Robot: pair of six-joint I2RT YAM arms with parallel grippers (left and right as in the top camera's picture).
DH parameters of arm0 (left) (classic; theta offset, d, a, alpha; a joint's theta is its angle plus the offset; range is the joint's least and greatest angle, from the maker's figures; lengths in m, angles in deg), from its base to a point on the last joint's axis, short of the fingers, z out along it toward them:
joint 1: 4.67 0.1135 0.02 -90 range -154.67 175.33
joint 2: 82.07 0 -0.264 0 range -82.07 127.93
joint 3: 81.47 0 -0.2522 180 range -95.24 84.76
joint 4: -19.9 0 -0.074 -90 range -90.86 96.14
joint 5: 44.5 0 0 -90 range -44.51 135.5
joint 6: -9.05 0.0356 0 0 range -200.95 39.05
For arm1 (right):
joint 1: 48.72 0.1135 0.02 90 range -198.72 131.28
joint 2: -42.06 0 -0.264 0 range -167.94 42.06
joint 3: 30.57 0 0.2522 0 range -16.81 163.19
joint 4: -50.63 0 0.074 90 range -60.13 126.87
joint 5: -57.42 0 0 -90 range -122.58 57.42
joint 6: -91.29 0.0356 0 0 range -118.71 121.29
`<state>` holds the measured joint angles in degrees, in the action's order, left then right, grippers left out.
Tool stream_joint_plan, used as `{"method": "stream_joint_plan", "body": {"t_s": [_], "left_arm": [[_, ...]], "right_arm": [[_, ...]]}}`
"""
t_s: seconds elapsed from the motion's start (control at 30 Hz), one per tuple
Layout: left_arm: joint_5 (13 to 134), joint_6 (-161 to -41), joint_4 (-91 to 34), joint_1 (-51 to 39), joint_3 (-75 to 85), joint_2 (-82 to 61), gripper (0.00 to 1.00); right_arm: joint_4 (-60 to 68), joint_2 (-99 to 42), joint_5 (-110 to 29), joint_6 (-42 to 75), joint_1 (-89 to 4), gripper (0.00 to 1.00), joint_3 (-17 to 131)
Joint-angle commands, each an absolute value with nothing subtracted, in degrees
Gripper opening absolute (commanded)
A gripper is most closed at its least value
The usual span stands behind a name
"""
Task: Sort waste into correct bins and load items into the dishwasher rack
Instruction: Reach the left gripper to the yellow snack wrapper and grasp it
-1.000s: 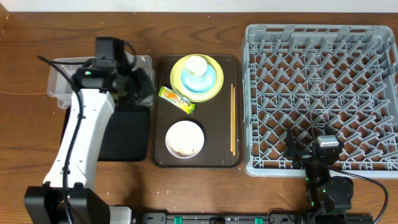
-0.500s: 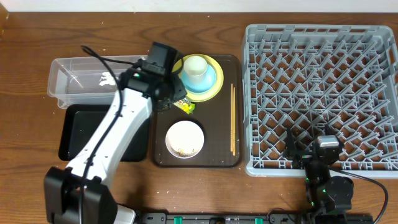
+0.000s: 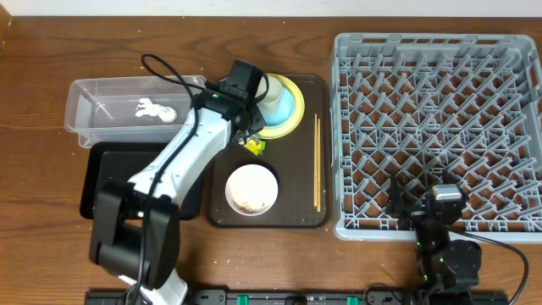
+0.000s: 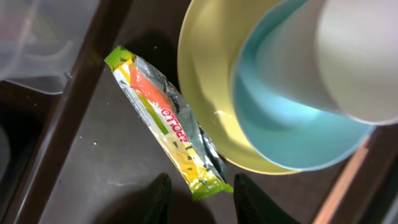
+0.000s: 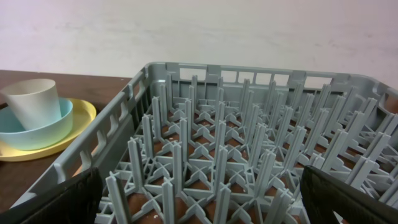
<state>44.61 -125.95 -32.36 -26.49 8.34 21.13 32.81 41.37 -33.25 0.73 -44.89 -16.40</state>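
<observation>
The green-and-orange wrapper (image 4: 165,121) lies flat on the brown serving tray (image 3: 296,212), beside the yellow plate (image 3: 292,120). My left gripper (image 4: 202,190) hovers over it, open, the wrapper's (image 3: 253,146) green end below the fingertips and not pinched. The light blue bowl (image 3: 290,103) sits on the plate with the cream cup (image 3: 269,91) in it. A white bowl (image 3: 251,187) holds food scraps. Chopsticks (image 3: 318,161) lie along the tray's right side. The crumpled tissue (image 3: 155,108) is in the clear tub (image 3: 85,106). My right gripper (image 5: 200,199) stands wide open over the grey rack's (image 3: 436,127) near edge.
The shallow black tray (image 3: 102,182) sits in front of the clear tub, partly under my left arm. The rack fills the right half of the table and holds nothing. The plate (image 4: 199,93) rim lies close to the wrapper's right side.
My left arm swung right from the clear tub to the serving tray, uncovering the tissue in the tub, and now sits over the wrapper. The right arm has not moved.
</observation>
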Motion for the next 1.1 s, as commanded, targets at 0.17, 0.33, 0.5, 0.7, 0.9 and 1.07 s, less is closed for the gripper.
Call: {"method": "stream_joint_plan", "body": {"t_s": [0.17, 0.33, 0.5, 0.7, 0.9, 1.07], "left_arm": [[43.04, -126.27, -31.18, -26.49, 8.80, 24.98, 0.35], [42.88, -126.27, -29.11, -26.49, 8.80, 26.86, 0.36], [41.90, -126.27, -28.06, -26.49, 8.80, 28.78, 0.36], [41.77, -126.27, -28.03, -26.49, 8.80, 30.37, 0.36], [41.72, -126.27, -28.01, -26.49, 8.80, 30.88, 0.36], [39.80, -126.27, -28.01, -26.49, 8.80, 31.10, 0.35]], "right_arm": [[32.60, 41.65, -33.49, 0.36, -44.36, 0.99, -16.49], [32.60, 41.65, -33.49, 0.36, -44.36, 0.99, -16.49], [32.60, 41.65, -33.49, 0.36, -44.36, 0.99, -16.49], [32.60, 41.65, -33.49, 0.36, -44.36, 0.99, -16.49], [32.60, 41.67, -33.49, 0.36, -44.36, 0.99, -16.49], [32.60, 41.65, -33.49, 0.36, -44.36, 0.99, -16.49]]}}
